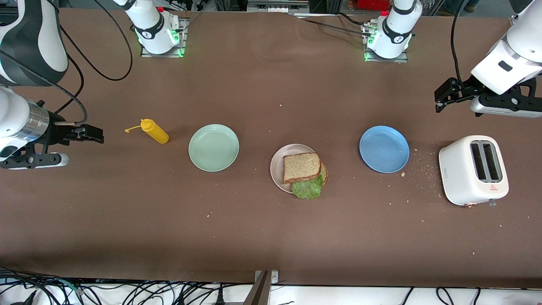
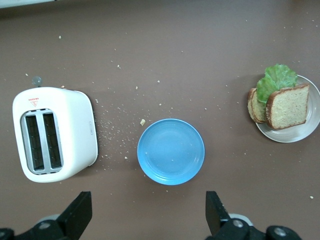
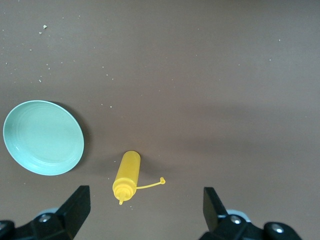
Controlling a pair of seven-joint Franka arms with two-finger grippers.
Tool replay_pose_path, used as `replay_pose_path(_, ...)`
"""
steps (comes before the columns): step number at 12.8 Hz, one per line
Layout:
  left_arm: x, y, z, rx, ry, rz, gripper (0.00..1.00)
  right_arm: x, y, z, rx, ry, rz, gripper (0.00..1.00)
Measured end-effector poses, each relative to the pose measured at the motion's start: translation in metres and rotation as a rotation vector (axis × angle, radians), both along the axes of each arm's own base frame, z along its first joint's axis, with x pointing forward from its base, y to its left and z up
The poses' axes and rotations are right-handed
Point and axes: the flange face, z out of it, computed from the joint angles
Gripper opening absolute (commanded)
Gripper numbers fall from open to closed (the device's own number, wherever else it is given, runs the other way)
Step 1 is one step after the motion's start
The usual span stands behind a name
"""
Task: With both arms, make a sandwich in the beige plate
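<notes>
sandwich (image 1: 302,167) on beige plate (image 1: 277,166), lower slice mostly hidden; left gripper (image 2: 147,212) and right gripper (image 3: 145,210) fingers spread, empty

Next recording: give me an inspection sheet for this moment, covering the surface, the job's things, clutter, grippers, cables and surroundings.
Surface: brown table, crumbs scattered, thickest between the blue plate and the toaster.
Job's things: sandwich stacked on the beige plate; top bread slice sits offset on the lower one, lettuce sticks out over the plate's rim.
Clutter: empty mint-green plate; empty blue plate; yellow squeeze bottle lying on its side, cap off on its tether; white toaster, slots empty.
Grippers: left gripper open, empty, above the toaster's end; right gripper open, empty, by the bottle's end.
Cables: black cables along the arms.
Surroundings: more cables at the table's near edge.
</notes>
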Motion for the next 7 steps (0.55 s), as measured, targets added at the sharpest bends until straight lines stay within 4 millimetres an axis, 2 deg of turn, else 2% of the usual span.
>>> replay_pose_path(7,-0.0024,0.0024,-0.0019,-0.019,0.027,0.057,1.00,0.0000,0.0000,0.0000,0.014,0.001,-0.007,1.00)
